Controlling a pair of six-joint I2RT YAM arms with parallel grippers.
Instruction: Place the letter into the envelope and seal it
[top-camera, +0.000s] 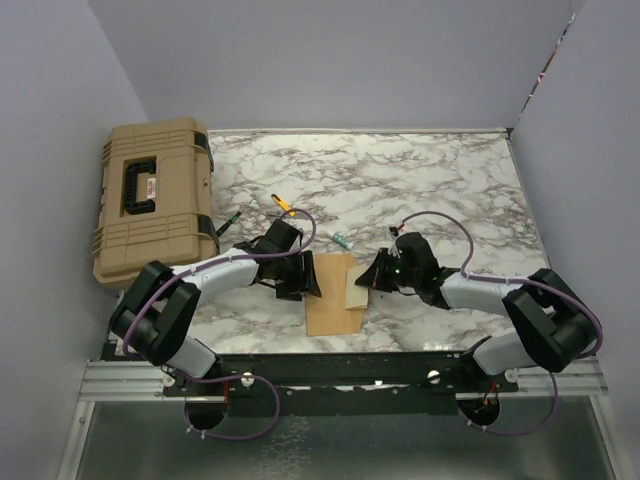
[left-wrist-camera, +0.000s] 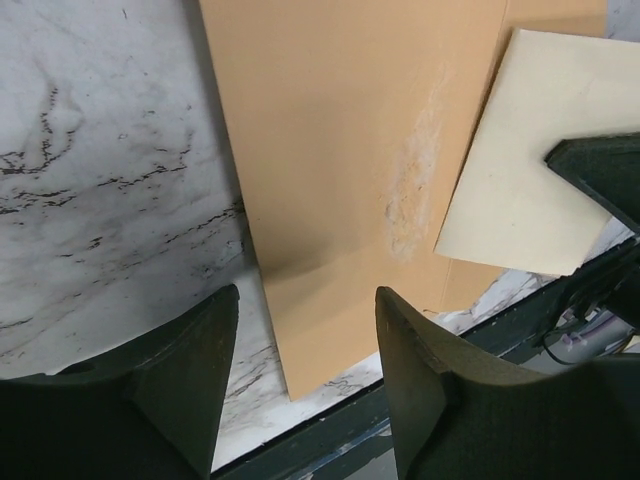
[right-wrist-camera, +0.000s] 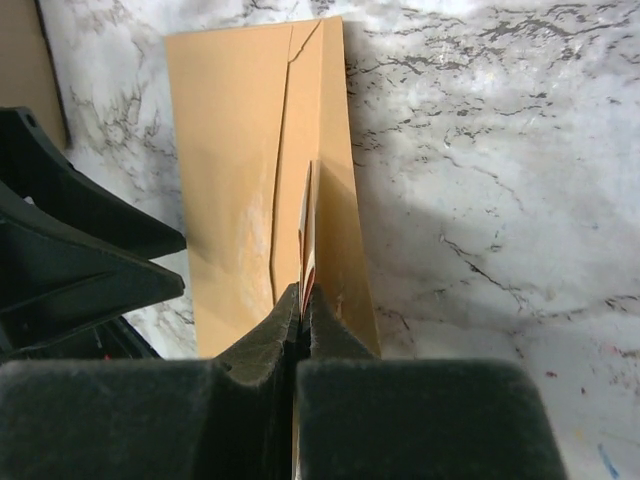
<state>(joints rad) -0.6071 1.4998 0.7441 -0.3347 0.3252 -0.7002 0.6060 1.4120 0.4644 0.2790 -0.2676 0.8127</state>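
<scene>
The envelope (top-camera: 330, 312) is tan kraft paper and lies flat near the table's front edge; it also shows in the left wrist view (left-wrist-camera: 340, 150), and in the right wrist view (right-wrist-camera: 225, 170) with a seam line. The letter (top-camera: 356, 285) looks like a pale cream sheet (left-wrist-camera: 530, 150). My right gripper (top-camera: 367, 281) is shut on it and holds it over the envelope's right part, edge-on in the right wrist view (right-wrist-camera: 306, 220). My left gripper (top-camera: 300, 280) is open and empty, its jaws either side of the envelope's near left corner (left-wrist-camera: 305, 295).
A tan hard case (top-camera: 155, 200) sits at the table's left edge. A yellow clip (top-camera: 285, 207), a green pen (top-camera: 228, 222) and a small teal item (top-camera: 342, 240) lie behind the grippers. The black front rail (top-camera: 340, 365) runs just below the envelope.
</scene>
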